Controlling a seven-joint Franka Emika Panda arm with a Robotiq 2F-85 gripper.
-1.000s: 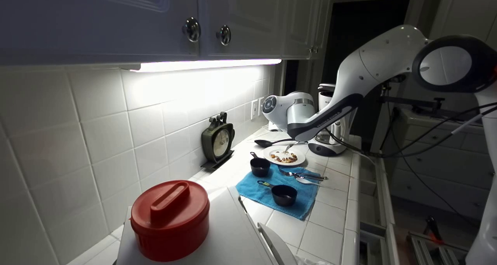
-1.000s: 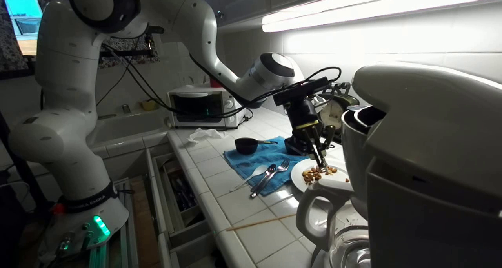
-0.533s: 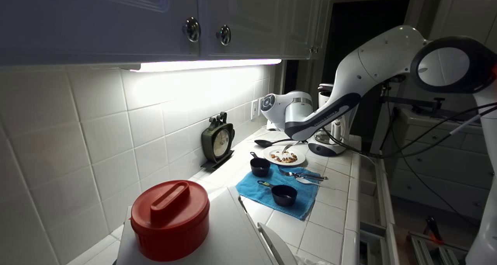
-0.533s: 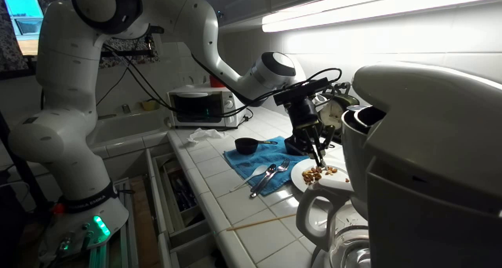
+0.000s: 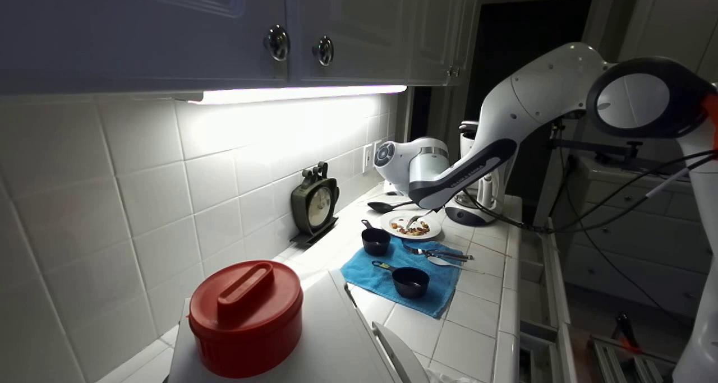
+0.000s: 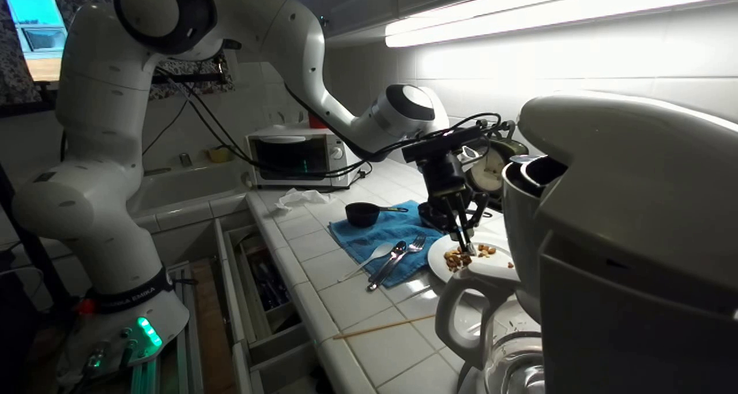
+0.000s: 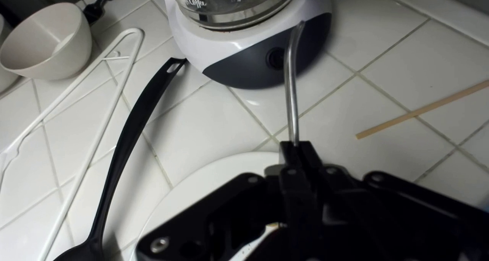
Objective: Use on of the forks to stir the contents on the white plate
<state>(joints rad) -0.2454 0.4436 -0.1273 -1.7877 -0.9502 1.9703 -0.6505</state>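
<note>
1. Gripper (image 7: 297,151): clamped on a metal fork (image 7: 291,85), whose handle points to 12 o'clock in the wrist view.
2. White plate (image 5: 387,225): beneath the gripper; the fork slants down to its brown bits (image 6: 457,260), contact unclear.
3. Those brown bits lie mostly toward the plate's 9 o'clock in an exterior view.
4. Blue towel (image 5: 364,273): at the plate's 6 o'clock in an exterior view, bearing another fork (image 6: 416,244).

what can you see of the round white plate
The round white plate looks ceramic, with a plain rim. It lies flat on the white tiled counter, close to the blue towel. Brownish nut-like bits are scattered on it. A silver metal fork reaches down over it; whether its tines touch is unclear.
</note>
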